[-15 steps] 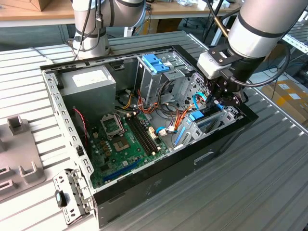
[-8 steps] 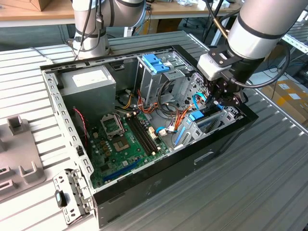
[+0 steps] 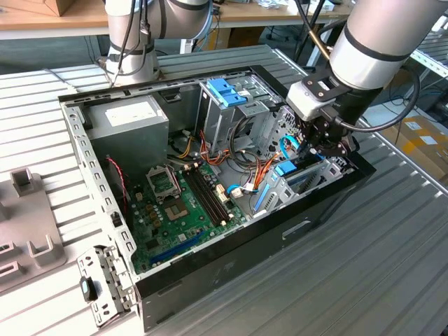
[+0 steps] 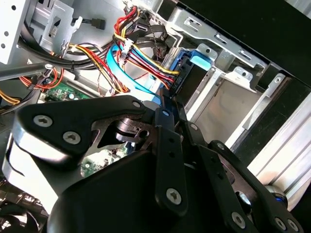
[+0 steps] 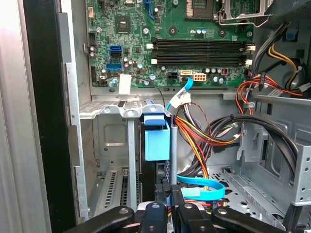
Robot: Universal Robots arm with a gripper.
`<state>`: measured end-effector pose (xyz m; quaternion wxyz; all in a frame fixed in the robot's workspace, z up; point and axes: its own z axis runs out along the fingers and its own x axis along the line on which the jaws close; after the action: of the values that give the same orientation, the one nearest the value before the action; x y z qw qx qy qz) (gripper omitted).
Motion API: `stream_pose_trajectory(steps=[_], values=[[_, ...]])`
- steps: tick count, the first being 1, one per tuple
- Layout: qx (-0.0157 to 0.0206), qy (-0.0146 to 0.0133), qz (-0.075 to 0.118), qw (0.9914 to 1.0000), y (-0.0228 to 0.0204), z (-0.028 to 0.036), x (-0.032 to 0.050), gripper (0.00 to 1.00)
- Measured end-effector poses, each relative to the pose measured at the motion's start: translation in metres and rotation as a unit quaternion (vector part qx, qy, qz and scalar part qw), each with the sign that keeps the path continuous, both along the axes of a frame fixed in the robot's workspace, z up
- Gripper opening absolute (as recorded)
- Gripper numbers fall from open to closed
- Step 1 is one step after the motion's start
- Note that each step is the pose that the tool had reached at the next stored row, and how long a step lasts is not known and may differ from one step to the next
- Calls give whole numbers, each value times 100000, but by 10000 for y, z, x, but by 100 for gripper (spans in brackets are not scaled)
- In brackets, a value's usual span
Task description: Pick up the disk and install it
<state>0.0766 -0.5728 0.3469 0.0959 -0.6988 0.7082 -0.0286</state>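
The disk point(image 3: 285, 169), a dark drive in a bright blue carrier, stands on edge in the grey metal bay point(image 3: 308, 183) at the end of the open computer case on the exterior view's right. Its blue end tab point(image 5: 157, 141) sits between the bay's metal dividers, close to the motherboard edge. My gripper point(image 3: 313, 155) hangs over the bay from above. In both wrist views its fingers point(image 5: 154, 216) are drawn together on the disk's near edge point(image 4: 187, 77). The gripper point(image 4: 164, 103) is shut on the disk. The lower part of the disk is hidden by the bay.
A bundle of coloured cables point(image 5: 204, 141) and a thin blue cable point(image 5: 201, 185) run right beside the bay. The green motherboard point(image 3: 182, 203), a grey power supply point(image 3: 129, 122) and a tall cage with a light-blue bracket point(image 3: 225, 91) fill the case. Another arm's base point(image 3: 133, 42) stands behind.
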Motion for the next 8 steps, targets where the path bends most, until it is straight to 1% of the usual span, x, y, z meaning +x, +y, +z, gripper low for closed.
stream_pose_trajectory(steps=[8], values=[[12,-1,299,100000,-8,-28,7,16]])
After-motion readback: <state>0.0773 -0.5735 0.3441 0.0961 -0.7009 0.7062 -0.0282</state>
